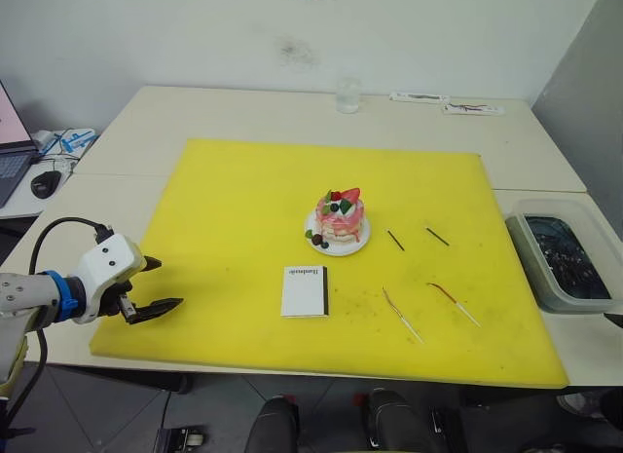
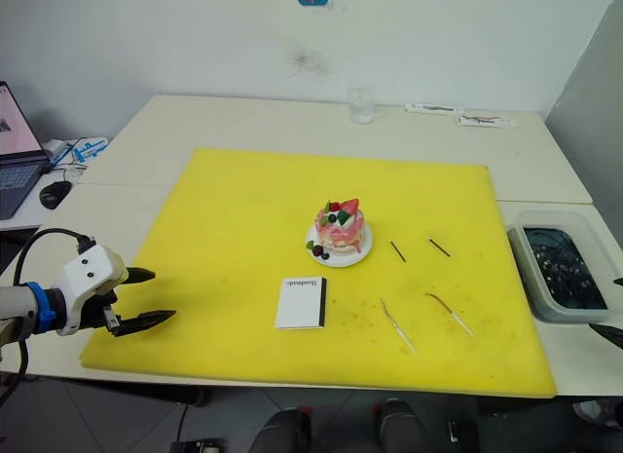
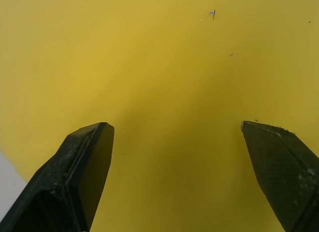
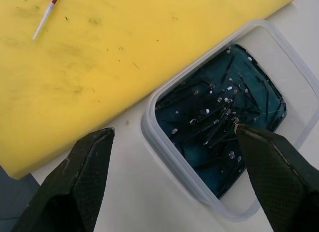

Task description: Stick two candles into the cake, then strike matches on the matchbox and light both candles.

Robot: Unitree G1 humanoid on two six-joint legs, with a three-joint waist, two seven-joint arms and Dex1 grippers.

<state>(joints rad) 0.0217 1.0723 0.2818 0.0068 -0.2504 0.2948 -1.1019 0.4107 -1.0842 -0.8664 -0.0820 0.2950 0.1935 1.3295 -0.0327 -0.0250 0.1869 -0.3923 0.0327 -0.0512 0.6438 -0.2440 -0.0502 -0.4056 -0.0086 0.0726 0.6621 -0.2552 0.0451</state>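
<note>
The pink-and-white cake (image 1: 340, 216) stands on its small white plate (image 1: 354, 246) in the middle of the yellow mat (image 1: 234, 195). In front of it lies the white matchbox (image 1: 305, 290). Two short dark matches (image 1: 395, 240) (image 1: 437, 236) lie to the cake's right. Nearer the front, two long thin candles (image 1: 401, 316) (image 1: 453, 304) rest on the mat, and one candle's pale end (image 4: 44, 20) appears in the right wrist view. My left gripper (image 1: 167, 283) hovers open and empty at the mat's front-left corner. My right gripper (image 4: 173, 128) is open and empty over the near rim of the plastic tub.
A clear plastic tub (image 1: 562, 258) of dark water with several spent sticks sits off the mat's right edge. A glass (image 1: 348, 95) and two flat packets (image 1: 474, 109) lie at the table's back. A laptop and mouse (image 1: 44, 184) are on the far left.
</note>
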